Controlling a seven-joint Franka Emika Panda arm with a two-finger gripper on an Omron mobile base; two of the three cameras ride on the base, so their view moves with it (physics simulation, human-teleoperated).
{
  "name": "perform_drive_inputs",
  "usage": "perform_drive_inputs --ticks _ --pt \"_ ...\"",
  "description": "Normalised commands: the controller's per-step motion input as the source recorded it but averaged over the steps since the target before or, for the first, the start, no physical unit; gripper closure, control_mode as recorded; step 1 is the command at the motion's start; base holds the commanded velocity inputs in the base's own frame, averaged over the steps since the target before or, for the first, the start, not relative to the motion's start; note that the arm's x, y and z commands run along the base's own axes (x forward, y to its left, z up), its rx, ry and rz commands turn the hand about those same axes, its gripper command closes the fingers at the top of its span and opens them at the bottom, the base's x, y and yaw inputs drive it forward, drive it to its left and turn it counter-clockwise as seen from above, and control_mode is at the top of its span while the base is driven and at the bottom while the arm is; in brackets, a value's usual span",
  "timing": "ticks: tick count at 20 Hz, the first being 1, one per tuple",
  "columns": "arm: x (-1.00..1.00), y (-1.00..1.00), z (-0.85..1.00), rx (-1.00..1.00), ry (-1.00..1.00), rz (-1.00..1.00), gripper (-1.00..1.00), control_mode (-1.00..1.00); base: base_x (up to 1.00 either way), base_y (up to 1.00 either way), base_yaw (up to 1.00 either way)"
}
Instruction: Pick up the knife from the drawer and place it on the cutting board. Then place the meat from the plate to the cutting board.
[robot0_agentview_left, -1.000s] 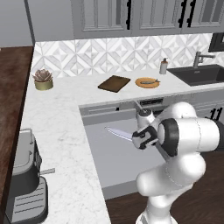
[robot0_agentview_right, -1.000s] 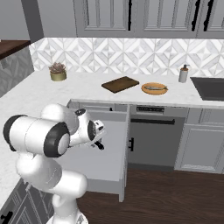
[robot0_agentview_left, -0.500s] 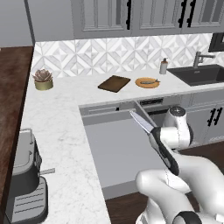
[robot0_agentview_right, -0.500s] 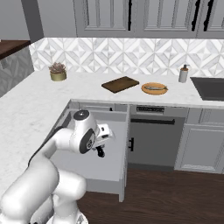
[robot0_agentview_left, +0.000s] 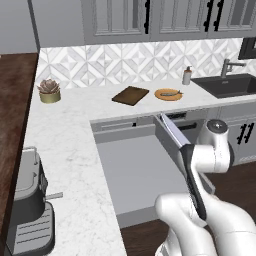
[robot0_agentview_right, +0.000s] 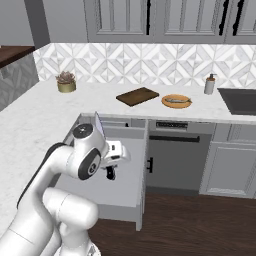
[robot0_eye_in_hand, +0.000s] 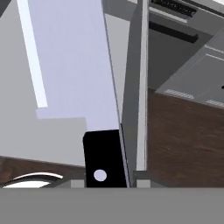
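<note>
Slim silver-bladed knife with black handle is up out of the wide shallow grey drawer, carried over its right side, blade pointing up and away toward the back wall. In the hand view the handle runs down between the jaws, so I judge them clamped on it; fingertips themselves not visible.

Risks as I see them: blade sits close to the drawer's side wall, could clip it on the swing. Long blade with a grip at the handle end may pivot.

Dark brown wooden cutting board sits on the white marble bench, just beside the orange-tan round plate carrying the greyish meat piece.
</note>
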Motion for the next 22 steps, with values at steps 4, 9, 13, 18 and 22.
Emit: perform_drive_inputs --ticks 4,9,13,18,22 --pt "0.0 0.01 0.0 -0.01 0.03 0.0 1.0 -1.0 0.0 0.0 0.0" --pt "-0.08 0.0 -0.03 -0.01 0.02 0.0 1.0 -1.0 0.0 0.0 0.0" --pt "-0.5 -0.07 -0.34 -0.02 0.1 0.0 1.0 1.0 -0.1 -0.17 0.0" --pt "0.0 0.0 0.0 0.0 0.0 0.0 1.0 1.0 -0.56 -0.91 -0.01" --pt "0.0 0.0 0.0 0.0 0.0 0.0 1.0 1.0 -0.15 -1.0 0.0"
